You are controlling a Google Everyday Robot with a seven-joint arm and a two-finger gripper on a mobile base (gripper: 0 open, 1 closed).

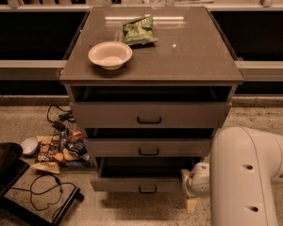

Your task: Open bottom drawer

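The bottom drawer [141, 184] is the lowest, slimmest grey front of three, with a small black bar handle [147, 190]. It stands pulled out a little, with a dark gap above its front. My white arm [245, 178] fills the lower right. The gripper [193, 192] is low beside the bottom drawer's right end, near the floor, mostly hidden by the arm.
The cabinet top [193, 55] holds a white bowl [110, 55] and a green snack bag [138, 30]. The top drawer [149, 114] and middle drawer [148, 147] are slightly out. Snack packets [56, 149], cables [45, 189] and a black object [2, 168] lie on the floor at left.
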